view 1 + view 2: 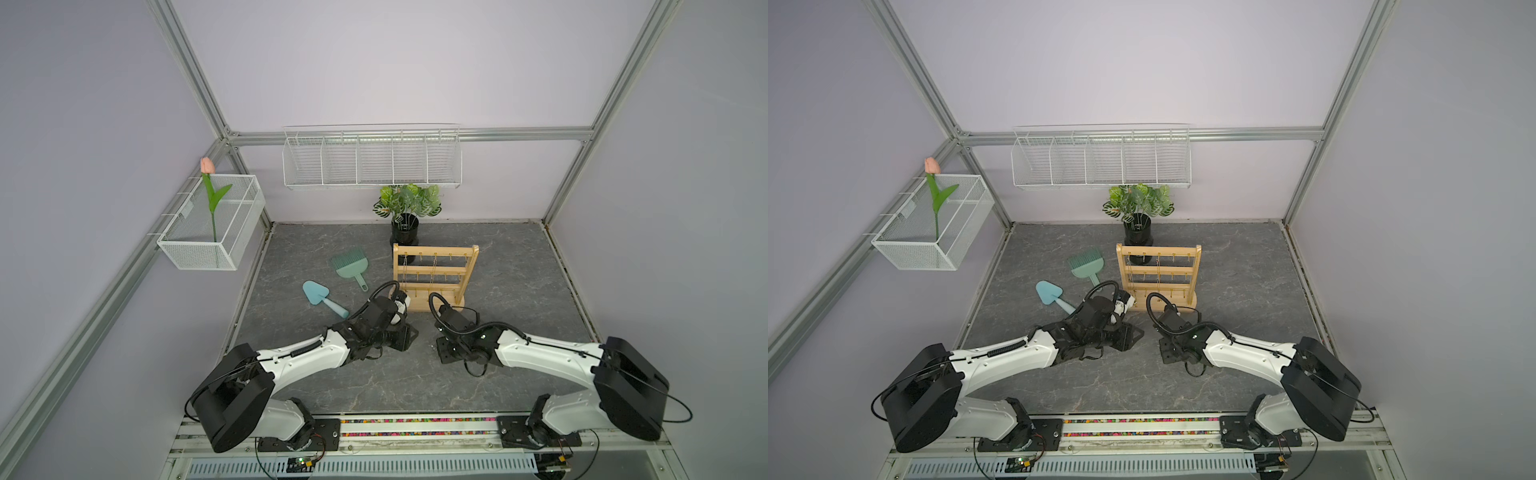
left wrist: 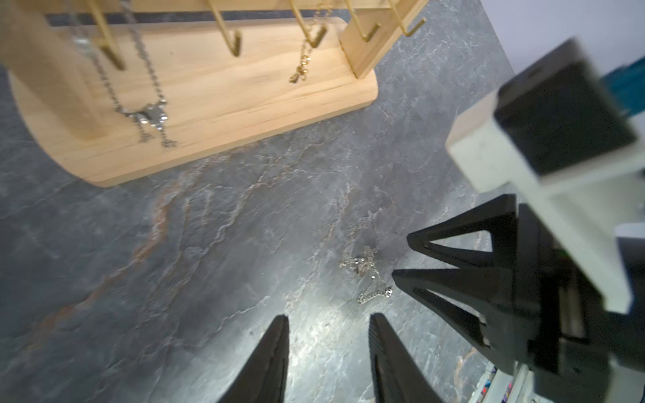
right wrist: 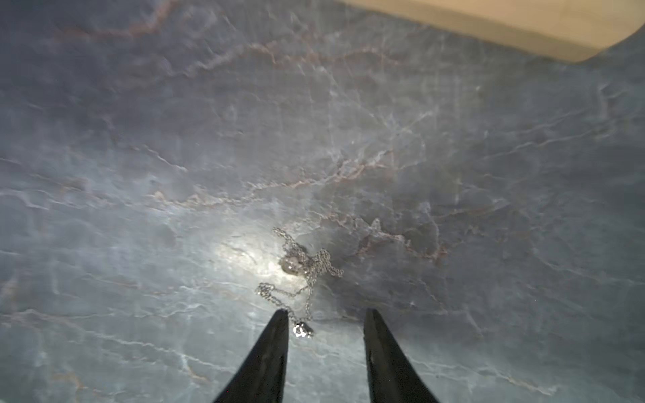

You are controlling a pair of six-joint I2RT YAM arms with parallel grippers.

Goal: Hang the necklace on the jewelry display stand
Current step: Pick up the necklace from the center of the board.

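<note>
Right wrist view puts the necklace (image 3: 300, 279) in a loose silver heap on the desk (image 3: 139, 157), so I judge the hanging has not begun: nothing of it is lifted, and no part is near a hook. The right gripper (image 3: 326, 314) stands with its jaws partly apart and empty. Its tips sit at the near edge of the heap, and one small shiny end of the chain lies between them, close to one finger and not pinched. From the left wrist view the same heap (image 2: 368, 275) lies just beside the right gripper's (image 2: 401, 258) tips, and ahead of and off to one side of the left gripper (image 2: 328, 319). That one is also parted at a moderate width and holds nothing. The jewelry display stand (image 2: 227, 104) is upright beyond the necklace with clear desk between them. A silver chain (image 2: 139, 87) and a gold chain (image 2: 307, 59) hang from its hooks, while several other hooks look free. In both top views the wrists crowd in front of the stand (image 1: 432, 274) and I cannot make out the necklace. What I see as left: pinch the chain, raise it, carry it to a free hook and drape it.
</note>
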